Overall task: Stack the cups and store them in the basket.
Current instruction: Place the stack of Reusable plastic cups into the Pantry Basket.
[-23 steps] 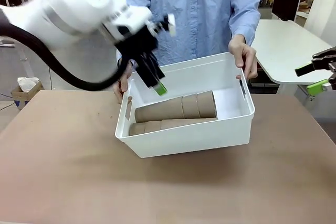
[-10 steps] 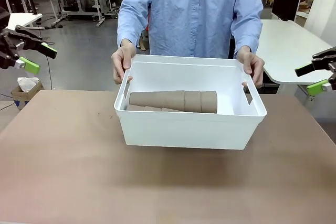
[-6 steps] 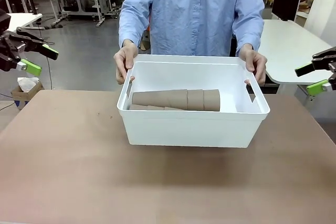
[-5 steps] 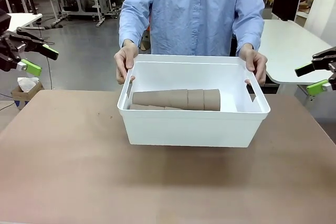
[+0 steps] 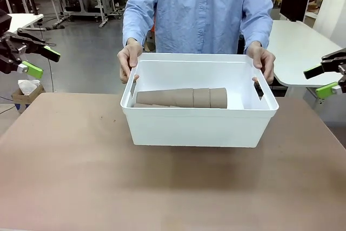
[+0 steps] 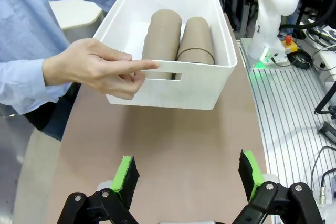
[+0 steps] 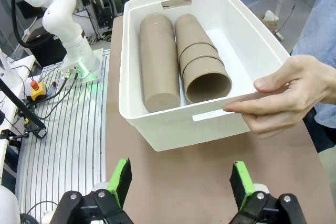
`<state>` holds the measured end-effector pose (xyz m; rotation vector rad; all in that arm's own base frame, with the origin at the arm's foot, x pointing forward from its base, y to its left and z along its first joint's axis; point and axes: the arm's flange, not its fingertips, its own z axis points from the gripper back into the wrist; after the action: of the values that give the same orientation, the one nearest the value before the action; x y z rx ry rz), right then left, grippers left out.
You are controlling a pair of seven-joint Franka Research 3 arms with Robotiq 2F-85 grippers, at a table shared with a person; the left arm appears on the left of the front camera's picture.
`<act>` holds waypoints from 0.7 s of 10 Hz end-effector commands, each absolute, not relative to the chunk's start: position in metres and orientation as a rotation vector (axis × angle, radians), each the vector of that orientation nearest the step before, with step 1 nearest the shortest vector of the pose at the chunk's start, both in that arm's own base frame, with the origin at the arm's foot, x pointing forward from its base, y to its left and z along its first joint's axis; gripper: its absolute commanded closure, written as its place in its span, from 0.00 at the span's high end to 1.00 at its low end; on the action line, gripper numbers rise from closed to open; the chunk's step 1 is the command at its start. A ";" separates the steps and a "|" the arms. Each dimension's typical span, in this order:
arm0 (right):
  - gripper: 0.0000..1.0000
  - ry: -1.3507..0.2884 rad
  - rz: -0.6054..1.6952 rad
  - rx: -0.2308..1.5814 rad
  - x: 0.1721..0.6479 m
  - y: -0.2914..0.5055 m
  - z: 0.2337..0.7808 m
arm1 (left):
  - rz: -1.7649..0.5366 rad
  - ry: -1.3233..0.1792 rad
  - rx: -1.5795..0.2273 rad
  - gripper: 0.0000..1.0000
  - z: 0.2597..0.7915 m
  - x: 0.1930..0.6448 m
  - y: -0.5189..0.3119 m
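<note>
Cups in the basket, held by a person

Two stacks of cups (image 5: 181,97) lie inside the white basket (image 5: 200,125) at the bench (image 5: 65,177) middle; the person's hands (image 5: 128,58) grip its ends. Left gripper (image 5: 33,60) and right gripper (image 5: 323,81) hang wide, empty, at the sides.

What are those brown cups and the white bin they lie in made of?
The cups look like matte tan cardboard or paper: dull, no shine, though coated plastic is possible. The bin looks like smooth moulded white plastic, with rounded corners and a slight sheen.

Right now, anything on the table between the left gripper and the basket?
No. In the left wrist view, bare tabletop runs from the left gripper to the basket.
</note>
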<state>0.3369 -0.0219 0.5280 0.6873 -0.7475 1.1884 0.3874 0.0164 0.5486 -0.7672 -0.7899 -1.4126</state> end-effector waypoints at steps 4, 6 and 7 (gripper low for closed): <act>1.00 -0.764 1.184 0.705 0.338 -0.022 0.531 | -1.423 -0.784 -0.766 1.00 0.551 0.388 0.017; 1.00 -0.764 1.184 0.705 0.338 -0.022 0.531 | -1.423 -0.784 -0.766 1.00 0.551 0.388 0.017; 1.00 -0.764 1.184 0.705 0.338 -0.022 0.531 | -1.423 -0.784 -0.766 1.00 0.551 0.388 0.017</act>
<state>0.3369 -0.0219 0.5280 0.6873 -0.7475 1.1884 0.3874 0.0164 0.5486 -0.7672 -0.7899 -1.4126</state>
